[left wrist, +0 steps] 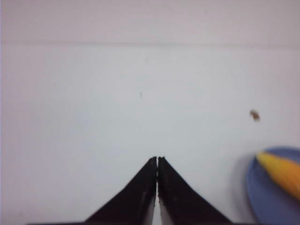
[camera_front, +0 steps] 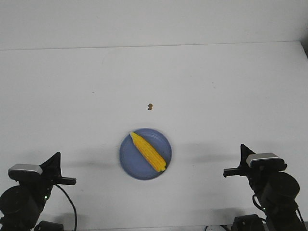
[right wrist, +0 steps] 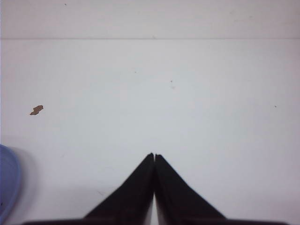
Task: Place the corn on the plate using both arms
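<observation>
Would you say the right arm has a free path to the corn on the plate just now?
Probably yes. The corn lies in the open on the plate, with only bare table between it and the right gripper, which is shut and would need opening first.

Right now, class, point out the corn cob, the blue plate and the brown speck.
corn cob (camera_front: 148,152), front view, middle of the kernelled body.
blue plate (camera_front: 130,166), front view, bare floor near its left rim.
brown speck (camera_front: 150,106), front view, its centre on the table.
</observation>
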Controlling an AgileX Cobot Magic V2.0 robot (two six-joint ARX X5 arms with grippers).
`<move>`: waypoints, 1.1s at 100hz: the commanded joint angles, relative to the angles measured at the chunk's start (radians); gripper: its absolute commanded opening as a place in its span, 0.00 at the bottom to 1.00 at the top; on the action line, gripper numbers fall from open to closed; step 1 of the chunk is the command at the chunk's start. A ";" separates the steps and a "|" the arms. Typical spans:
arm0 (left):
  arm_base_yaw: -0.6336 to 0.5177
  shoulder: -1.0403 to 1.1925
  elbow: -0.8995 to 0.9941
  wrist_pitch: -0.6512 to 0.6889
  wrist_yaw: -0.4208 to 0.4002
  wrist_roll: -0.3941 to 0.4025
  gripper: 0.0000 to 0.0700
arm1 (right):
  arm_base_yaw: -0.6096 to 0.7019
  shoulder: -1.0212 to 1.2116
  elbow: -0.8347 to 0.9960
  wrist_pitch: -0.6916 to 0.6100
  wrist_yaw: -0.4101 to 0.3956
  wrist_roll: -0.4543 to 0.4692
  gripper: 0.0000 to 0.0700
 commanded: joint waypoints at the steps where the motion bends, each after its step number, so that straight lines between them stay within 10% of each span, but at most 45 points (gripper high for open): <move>1: 0.011 -0.029 -0.024 0.049 -0.004 0.016 0.02 | 0.001 0.002 0.008 0.011 0.003 0.006 0.00; 110: 0.119 -0.283 -0.594 0.578 -0.003 0.015 0.02 | 0.001 0.002 0.008 0.011 0.003 0.006 0.00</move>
